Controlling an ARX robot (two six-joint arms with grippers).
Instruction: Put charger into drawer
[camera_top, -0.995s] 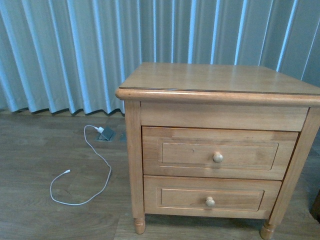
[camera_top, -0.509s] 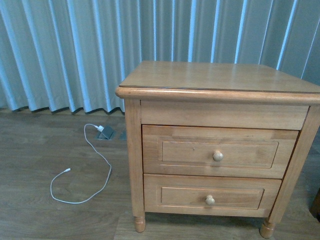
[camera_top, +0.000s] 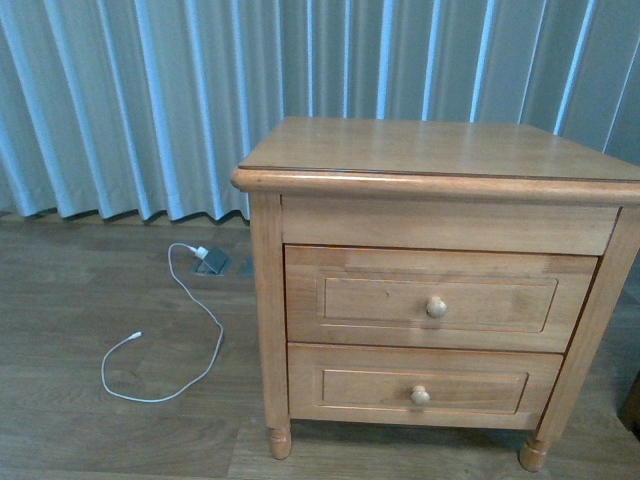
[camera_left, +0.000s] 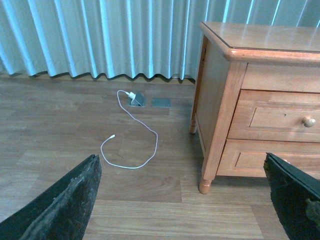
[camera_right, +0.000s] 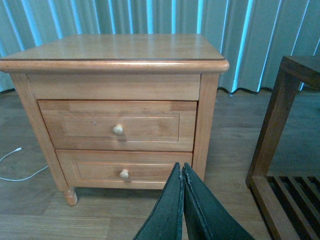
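Front view shows drawer closed and charger on the floor; left end effector gapes, right end effector pinched empty, risking grabbing the white cable.

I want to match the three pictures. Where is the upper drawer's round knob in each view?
Front view: upper drawer's knob, right of centre, above the lower knob.
Left wrist view: same knob, at the far right edge.
Right wrist view: same knob, left of centre.
Shared landmark: the white cable on the floor.
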